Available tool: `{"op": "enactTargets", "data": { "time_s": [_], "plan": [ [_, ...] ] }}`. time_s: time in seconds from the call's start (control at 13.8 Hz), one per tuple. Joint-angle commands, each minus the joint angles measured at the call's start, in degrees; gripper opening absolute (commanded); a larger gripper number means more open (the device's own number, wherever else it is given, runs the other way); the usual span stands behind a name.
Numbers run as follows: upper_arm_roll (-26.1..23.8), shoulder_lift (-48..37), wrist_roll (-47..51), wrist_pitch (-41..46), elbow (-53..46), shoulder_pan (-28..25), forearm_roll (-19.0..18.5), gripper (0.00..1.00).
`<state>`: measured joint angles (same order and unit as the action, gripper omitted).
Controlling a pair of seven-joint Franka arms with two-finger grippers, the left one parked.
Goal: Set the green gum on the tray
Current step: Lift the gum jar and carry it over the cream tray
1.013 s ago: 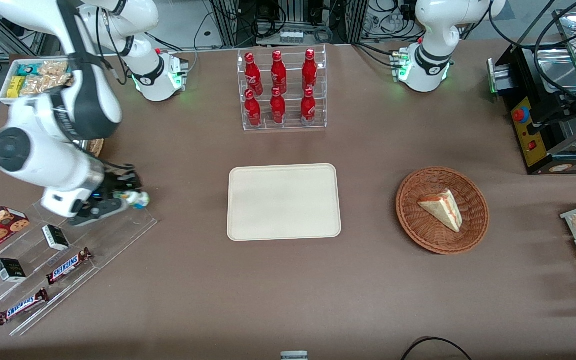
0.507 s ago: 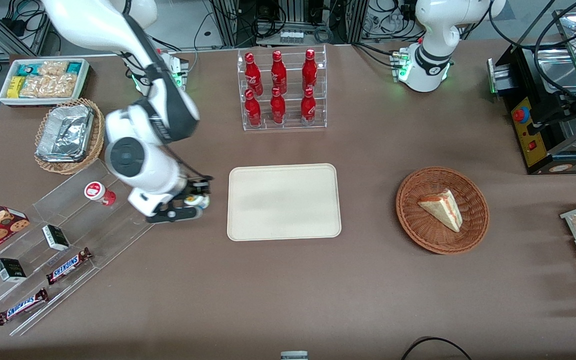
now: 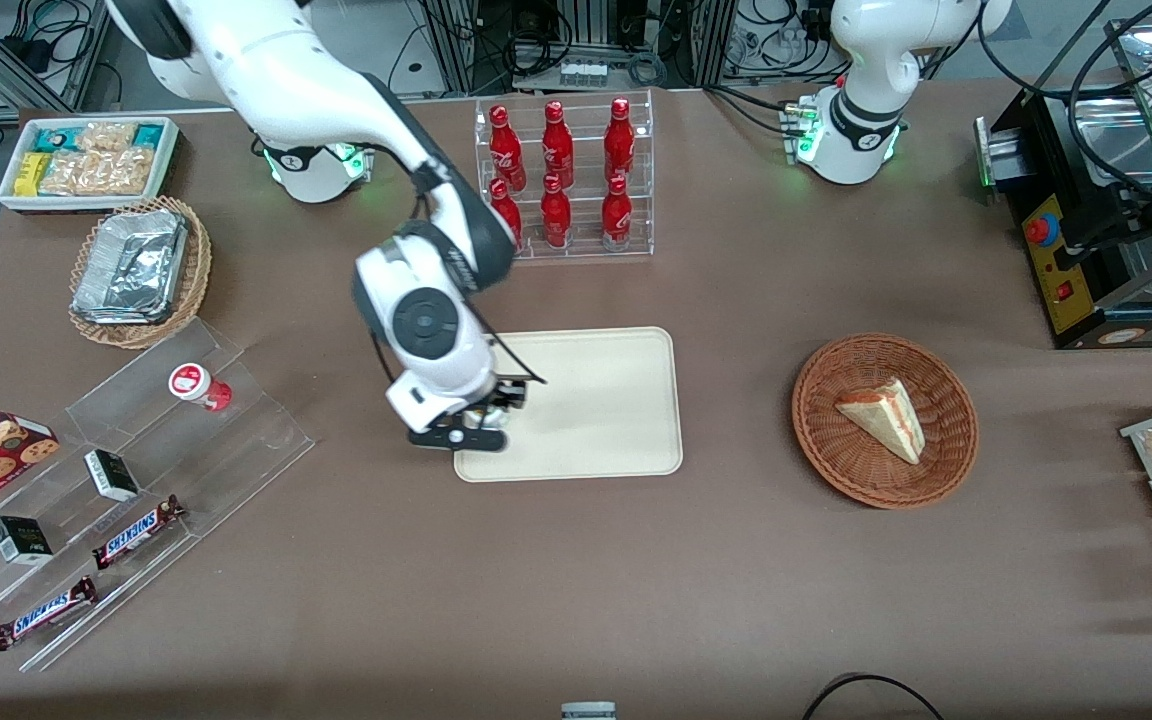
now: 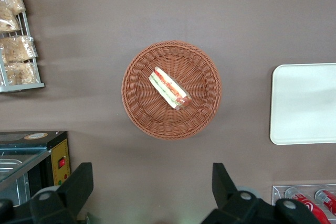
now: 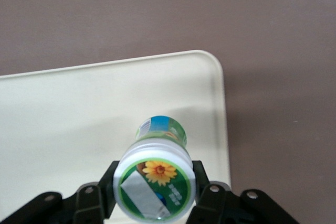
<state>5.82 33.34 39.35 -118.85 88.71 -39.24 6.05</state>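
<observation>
The right arm's gripper [image 3: 484,412] hangs over the corner of the cream-beige tray [image 3: 596,400] that is nearest the working arm's end and the front camera. In the right wrist view the gripper [image 5: 155,184] is shut on the green gum [image 5: 155,176], a small bottle with a white-and-green lid bearing a yellow flower. The bottle is held above the tray [image 5: 79,108], near its rounded corner. In the front view the gum is hidden under the wrist.
A red-lidded bottle [image 3: 198,385] stands on the clear acrylic rack [image 3: 126,470] with Snickers bars and small boxes. A rack of red cola bottles [image 3: 561,180] stands farther from the camera than the tray. A wicker basket [image 3: 884,420] with a sandwich lies toward the parked arm's end.
The right arm has carried the green gum from the acrylic rack sideways across the table to above the tray's corner. The red-lidded bottle stays on the rack.
</observation>
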Motion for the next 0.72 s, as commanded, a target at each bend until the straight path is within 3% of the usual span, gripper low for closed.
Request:
{"op": "enactTargets", "data": {
  "time_s": [0.0,0.29,0.65],
  "plan": [
    [0.5,5.1,4.7,0.1,-6.5,-1.7,1.2,0.00],
    [-0.2,7.3,5.7,-3.1,-7.2,-2.3,8.7,0.00],
    [-1.2,9.5,6.1,-4.9,-7.3,-4.0,8.6,0.00]
  ]
}}
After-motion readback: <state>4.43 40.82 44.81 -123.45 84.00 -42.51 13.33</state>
